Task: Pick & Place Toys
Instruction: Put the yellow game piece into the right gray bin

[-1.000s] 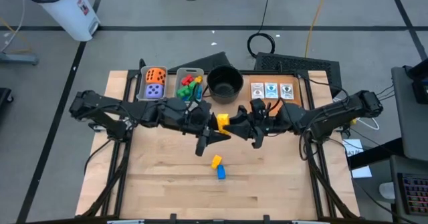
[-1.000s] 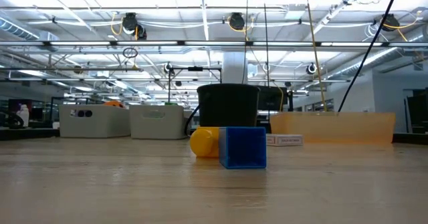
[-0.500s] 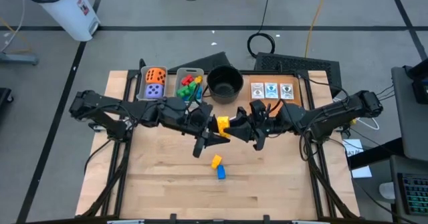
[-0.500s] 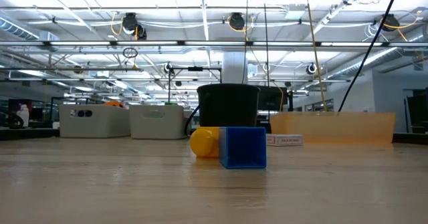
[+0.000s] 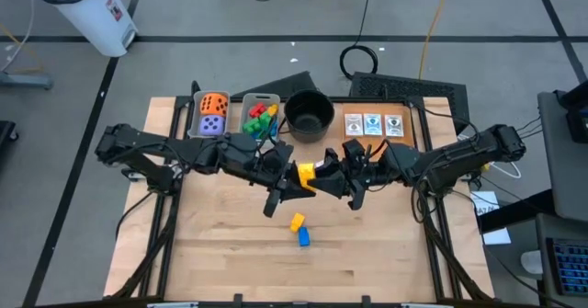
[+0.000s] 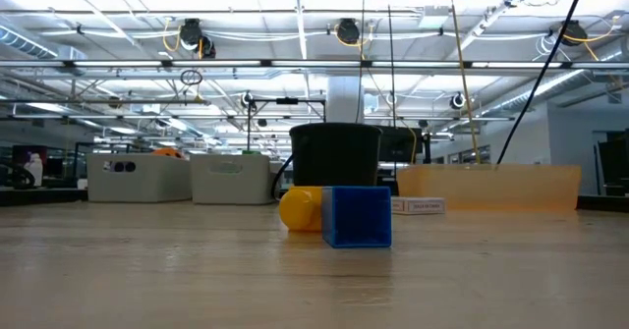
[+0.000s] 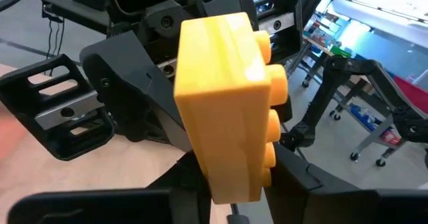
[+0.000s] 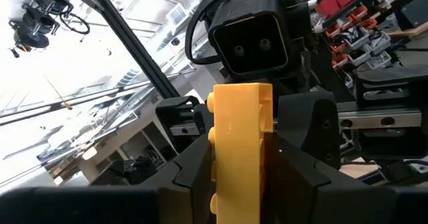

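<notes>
So the two arms have crept a touch closer together over the middle of the desk [image 5: 230, 253] compared with a moment ago, and the left claw [image 5: 292, 181] has tightened onto the yellow brick [image 5: 306, 171]. The right claw [image 5: 333, 178] hasn't budged and is clamped on the same brick from the other side. Looks to me like a mid-air handover, with both gripping at once and the release not done yet.

The brick is chunky, bright yellow plastic with round studs along one side, held up off the desk between the two claws. A small yellow block [image 5: 297, 222] and a blue block [image 5: 303, 238] sit touching each other nearer the front.
</notes>
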You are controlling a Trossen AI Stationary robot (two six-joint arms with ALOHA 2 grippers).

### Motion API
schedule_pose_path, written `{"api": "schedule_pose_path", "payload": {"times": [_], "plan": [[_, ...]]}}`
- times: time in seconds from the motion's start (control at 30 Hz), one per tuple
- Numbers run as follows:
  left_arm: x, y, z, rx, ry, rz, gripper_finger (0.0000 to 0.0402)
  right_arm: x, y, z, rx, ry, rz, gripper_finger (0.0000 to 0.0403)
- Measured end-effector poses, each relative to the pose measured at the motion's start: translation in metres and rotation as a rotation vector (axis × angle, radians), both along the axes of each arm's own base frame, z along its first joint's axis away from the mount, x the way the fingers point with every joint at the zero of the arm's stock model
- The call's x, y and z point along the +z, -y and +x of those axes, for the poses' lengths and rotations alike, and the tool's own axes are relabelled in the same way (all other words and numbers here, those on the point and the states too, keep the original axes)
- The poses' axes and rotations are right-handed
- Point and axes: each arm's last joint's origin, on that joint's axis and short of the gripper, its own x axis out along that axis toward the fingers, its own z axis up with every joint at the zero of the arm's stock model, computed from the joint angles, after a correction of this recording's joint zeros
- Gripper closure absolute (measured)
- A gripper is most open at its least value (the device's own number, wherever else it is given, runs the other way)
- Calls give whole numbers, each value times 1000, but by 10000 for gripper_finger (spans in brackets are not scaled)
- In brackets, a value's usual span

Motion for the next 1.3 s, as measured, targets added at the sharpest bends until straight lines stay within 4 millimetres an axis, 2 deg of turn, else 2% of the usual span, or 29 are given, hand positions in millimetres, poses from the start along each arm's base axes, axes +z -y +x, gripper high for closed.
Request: {"api": "schedule_pose_path", "payload": {"times": [0.13,0.3,0.47,0.77,0.9,1.07,1.2,1.3], "plan": [[0,0,0,-4,-2,-1,288,1,0,0,0,15,0,272],[0,0,0,-4,-1,-2,305,3,2,0,-9,33,-5,239],[1,0,0,-3,7,3,305,6,4,-1,-21,78,-15,211],[11,-1,-9,-16,42,-4,298,20,21,-10,-79,158,5,184],[24,-10,-24,8,60,-4,305,32,33,-21,-116,204,9,182],[40,-31,-56,162,27,13,305,42,42,-33,-148,233,-7,185],[42,-50,-80,356,-61,51,305,41,43,-36,-158,185,-45,188],[34,-66,-85,464,-160,73,305,34,42,-33,-155,115,-59,187]]}}
